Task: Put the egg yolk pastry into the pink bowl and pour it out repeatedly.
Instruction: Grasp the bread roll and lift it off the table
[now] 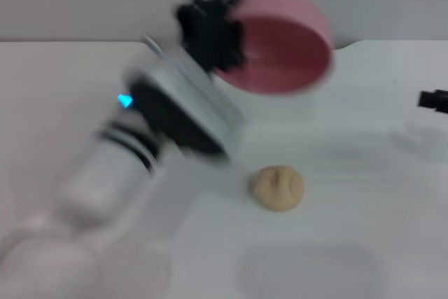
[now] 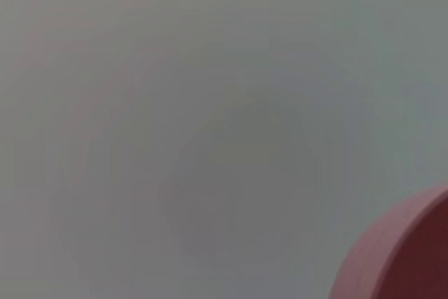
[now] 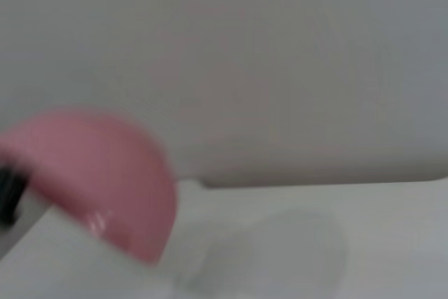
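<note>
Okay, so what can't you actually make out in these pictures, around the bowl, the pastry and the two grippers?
- Left gripper fingers, head view: smeared by motion against the glossy round pink plastic bowl, so the grip is unclear.
- Right gripper, head view: cut off by the edge.
- Small round tan egg yolk pastry: its underside is hidden against the white table.
- Bowl, left wrist view: only a corner shows.

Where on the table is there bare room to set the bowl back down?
The table is bare right of the egg yolk pastry, up to the right gripper at the edge, and in front of the pastry. On the left only the left arm is over it; the left gripper holds the pink bowl tipped, aloft, at the back middle.
</note>
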`<state>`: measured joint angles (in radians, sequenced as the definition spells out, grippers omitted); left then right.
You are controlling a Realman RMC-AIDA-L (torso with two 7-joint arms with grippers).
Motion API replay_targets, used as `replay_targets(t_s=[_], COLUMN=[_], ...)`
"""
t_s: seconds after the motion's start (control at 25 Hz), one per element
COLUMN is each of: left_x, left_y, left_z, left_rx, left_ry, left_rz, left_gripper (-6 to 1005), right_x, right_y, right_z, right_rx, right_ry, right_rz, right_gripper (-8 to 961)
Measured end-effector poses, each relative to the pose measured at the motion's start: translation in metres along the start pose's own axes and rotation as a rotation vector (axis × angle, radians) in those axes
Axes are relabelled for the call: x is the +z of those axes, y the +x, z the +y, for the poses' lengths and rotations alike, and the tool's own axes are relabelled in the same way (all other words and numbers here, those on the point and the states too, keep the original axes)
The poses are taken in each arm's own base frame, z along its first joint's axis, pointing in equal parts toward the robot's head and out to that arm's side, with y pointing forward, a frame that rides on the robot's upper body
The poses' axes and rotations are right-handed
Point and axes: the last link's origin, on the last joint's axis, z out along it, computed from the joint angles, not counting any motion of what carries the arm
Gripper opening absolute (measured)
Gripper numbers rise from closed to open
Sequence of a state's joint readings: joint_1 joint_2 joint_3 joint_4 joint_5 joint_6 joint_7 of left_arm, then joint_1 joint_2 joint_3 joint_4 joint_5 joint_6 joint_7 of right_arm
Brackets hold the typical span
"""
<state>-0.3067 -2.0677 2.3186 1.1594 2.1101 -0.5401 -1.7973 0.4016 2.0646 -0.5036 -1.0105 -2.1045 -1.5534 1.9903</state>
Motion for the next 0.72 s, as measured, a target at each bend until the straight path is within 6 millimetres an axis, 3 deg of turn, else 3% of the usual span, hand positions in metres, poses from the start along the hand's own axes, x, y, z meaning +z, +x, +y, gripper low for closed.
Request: replay_targets(t_s=[0.2,0.32,0.48,0.6,0.64,0.68,0.72], left_x=[0.026,0.024,0.004,-0.021,-0.021,-0.046,-0.049], left_y=[-0.046,-0.076,-0.107,-0.122,-0.122,-0.129,-0.129], left_z=[-0.066,-0.090,-0.110,-0.122,-0.122,-0.129,-0.130], left_rx=[-0.417,-0.674,-0.862,-0.958,-0.958,-0.982,-0.982], left_ry=[-0.153,-0.333,-0.483,-0.533,-0.533,-0.549,-0.553], left_rz=[-0.228,-0.352,-0.502,-0.659,-0.659,-0.813,-0.831], left_gripper=[0,0,0,0,0,0,0], right_x=[0.040,0.053,0.076,0.099,0.099,0.104,0.110], right_y=[-0.008,-0.011,-0.022,-0.027,-0.027,-0.026,-0.023], right_z=[0.024,0.031,0.043,0.055,0.055,0.057,0.061], right_rx=[-0.165,-0.206,-0.286,-0.369,-0.369,-0.393,-0.413], right_ry=[-0.102,-0.127,-0.149,-0.159,-0.159,-0.159,-0.160], right_rz=[0.119,0.147,0.189,0.272,0.272,0.312,0.356], right_gripper=[572,579,587,593,595,597,599])
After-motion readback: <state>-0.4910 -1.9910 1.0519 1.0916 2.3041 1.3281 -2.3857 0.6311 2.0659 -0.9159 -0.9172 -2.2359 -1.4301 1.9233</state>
